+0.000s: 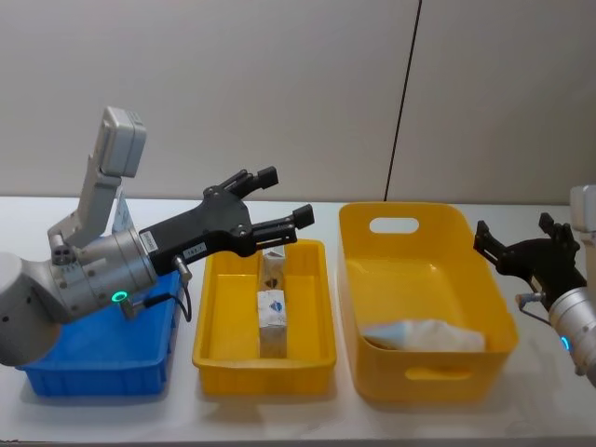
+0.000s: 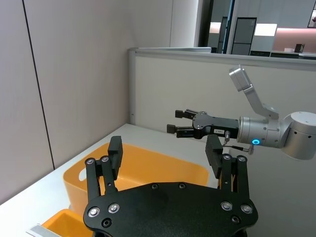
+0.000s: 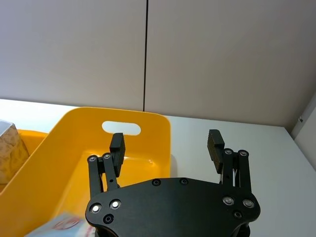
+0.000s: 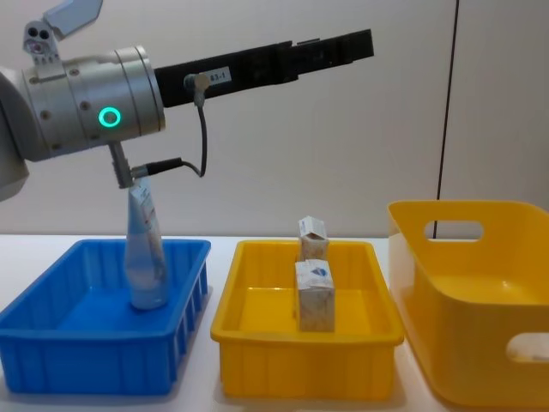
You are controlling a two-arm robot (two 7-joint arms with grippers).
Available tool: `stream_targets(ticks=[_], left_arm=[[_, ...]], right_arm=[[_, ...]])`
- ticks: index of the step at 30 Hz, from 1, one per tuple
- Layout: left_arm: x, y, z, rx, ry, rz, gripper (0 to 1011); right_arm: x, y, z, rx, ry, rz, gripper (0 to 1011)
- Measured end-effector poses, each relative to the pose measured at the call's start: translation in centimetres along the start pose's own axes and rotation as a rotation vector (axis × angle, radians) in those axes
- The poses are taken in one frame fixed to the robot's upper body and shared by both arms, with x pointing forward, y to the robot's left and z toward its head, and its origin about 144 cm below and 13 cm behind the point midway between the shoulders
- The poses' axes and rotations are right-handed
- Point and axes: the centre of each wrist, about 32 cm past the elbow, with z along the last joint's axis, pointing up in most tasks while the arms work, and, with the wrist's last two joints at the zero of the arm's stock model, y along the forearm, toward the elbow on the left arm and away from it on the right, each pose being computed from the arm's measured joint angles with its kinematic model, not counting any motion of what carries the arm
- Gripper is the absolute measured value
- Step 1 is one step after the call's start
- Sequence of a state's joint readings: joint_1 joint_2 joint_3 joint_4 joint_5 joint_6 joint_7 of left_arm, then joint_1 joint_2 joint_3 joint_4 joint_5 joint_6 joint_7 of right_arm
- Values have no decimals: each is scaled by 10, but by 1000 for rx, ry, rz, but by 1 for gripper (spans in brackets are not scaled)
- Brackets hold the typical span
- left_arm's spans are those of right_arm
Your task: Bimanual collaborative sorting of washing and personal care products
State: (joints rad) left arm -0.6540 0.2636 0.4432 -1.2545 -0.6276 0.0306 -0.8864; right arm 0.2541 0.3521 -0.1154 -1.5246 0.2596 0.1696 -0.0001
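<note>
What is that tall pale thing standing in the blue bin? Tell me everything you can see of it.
The tube is pale blue, see-through plastic that looks soft, with printing too small to read. It stands almost upright, leaning slightly, wide end down on the floor of the blue bin, flat crimped end up. Nothing grips it.

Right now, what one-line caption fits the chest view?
Left gripper, open, raised above the yellow tray holding two upright cartons; a tube stands in the blue bin alongside.

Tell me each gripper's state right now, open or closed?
Left gripper: open, empty, above the shallow yellow tray.
Right gripper: open, empty, beside the deep yellow bin.
</note>
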Motion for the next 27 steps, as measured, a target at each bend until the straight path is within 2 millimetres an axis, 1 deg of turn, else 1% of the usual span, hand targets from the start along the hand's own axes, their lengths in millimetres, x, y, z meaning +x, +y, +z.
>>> stream_targets(ticks=[7, 13, 18, 20, 27], left_arm=[[-5, 3, -4, 18, -9, 40, 1001], [-14, 8, -11, 49, -27, 110, 1001], [-23, 12, -18, 77, -47, 174, 1001], [-25, 13, -19, 85, -52, 193, 1001], [-37, 19, -27, 119, -84, 282, 1002]], right_arm=[[-8, -7, -4, 9, 2, 25, 1002], [-22, -21, -10, 23, 10, 78, 1002], [-37, -36, -17, 39, 25, 134, 1002], [-39, -38, -17, 41, 27, 142, 1002], [-58, -58, -23, 63, 52, 209, 1002]])
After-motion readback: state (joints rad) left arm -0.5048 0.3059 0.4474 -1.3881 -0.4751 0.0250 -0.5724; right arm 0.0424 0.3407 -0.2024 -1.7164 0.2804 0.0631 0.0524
